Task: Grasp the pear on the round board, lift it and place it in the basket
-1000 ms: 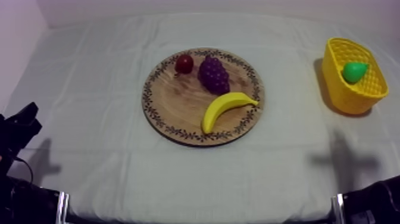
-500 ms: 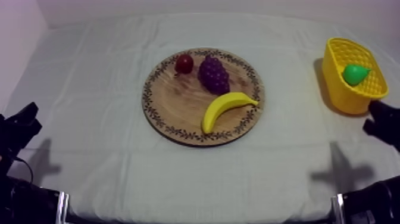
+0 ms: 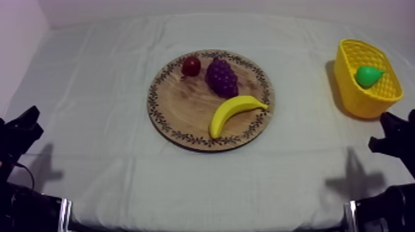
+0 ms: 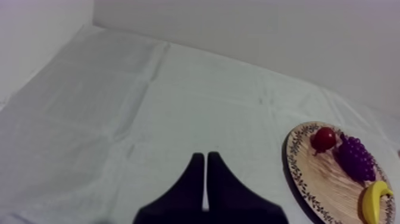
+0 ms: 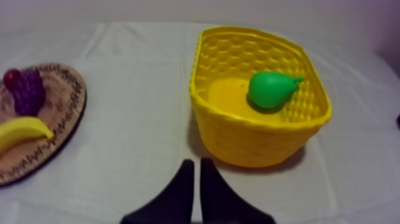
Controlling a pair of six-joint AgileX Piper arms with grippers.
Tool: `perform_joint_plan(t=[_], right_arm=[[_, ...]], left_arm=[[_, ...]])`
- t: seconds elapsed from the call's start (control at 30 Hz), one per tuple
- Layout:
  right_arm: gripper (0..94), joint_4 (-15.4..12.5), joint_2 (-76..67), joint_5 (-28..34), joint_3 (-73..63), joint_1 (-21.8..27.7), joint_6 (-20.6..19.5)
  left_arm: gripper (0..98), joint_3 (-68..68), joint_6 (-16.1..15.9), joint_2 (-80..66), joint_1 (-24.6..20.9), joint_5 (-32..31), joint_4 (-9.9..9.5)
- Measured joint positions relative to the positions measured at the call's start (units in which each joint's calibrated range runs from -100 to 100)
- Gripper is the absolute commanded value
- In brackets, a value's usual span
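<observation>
left gripper (image 4: 205,156): two matt black fingers, broad at the root, tapering into one narrow wedge, thin pale seam between | right gripper (image 5: 194,162): same black pair, same wedge | left arm (image 3: 28,207), right arm (image 3: 386,210): bulky black blocks either side of the wooden board (image 3: 210,100), a pale band on the end of each nearest the board

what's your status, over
Left gripper shut, empty. Right gripper shut, empty, just short of the basket. Pear in basket. Banana, grapes, red fruit on board, clear of basket.
</observation>
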Motion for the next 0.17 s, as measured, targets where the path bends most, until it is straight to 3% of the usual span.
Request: perform_joint_plan(t=[0.17], right_arm=[[0.3, 0.0, 0.0, 0.0, 0.1, 0.0, 4.2]], left_arm=[[0.1, 0.0, 0.0, 0.0, 0.0, 0.0, 0.0]])
